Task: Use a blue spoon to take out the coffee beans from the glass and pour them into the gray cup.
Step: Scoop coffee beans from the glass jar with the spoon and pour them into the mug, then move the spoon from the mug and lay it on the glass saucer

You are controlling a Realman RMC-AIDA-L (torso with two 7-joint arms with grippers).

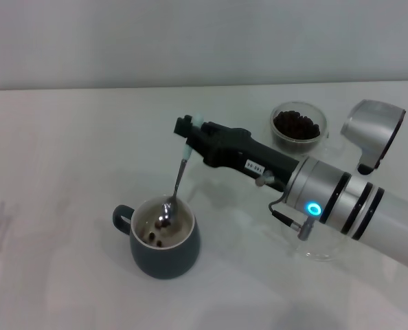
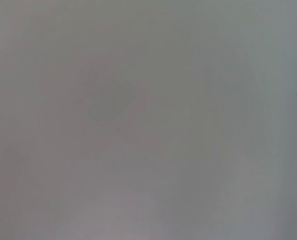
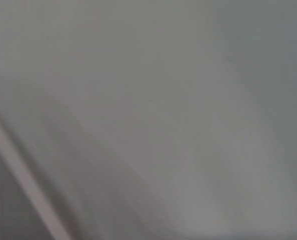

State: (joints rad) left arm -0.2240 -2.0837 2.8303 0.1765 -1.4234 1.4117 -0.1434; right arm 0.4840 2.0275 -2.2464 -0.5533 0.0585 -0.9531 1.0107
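In the head view, my right gripper reaches in from the right and is shut on the pale handle of the blue spoon. The spoon hangs steeply, its metal bowl down inside the gray cup at the front left. A few coffee beans lie on the cup's cream inside, and some sit at the spoon's bowl. The glass stands at the back right with a heap of coffee beans in it. My left gripper is out of view.
A clear glass piece shows partly under my right forearm at the front right. The white table runs back to a pale wall. Both wrist views show only a blurred gray surface.
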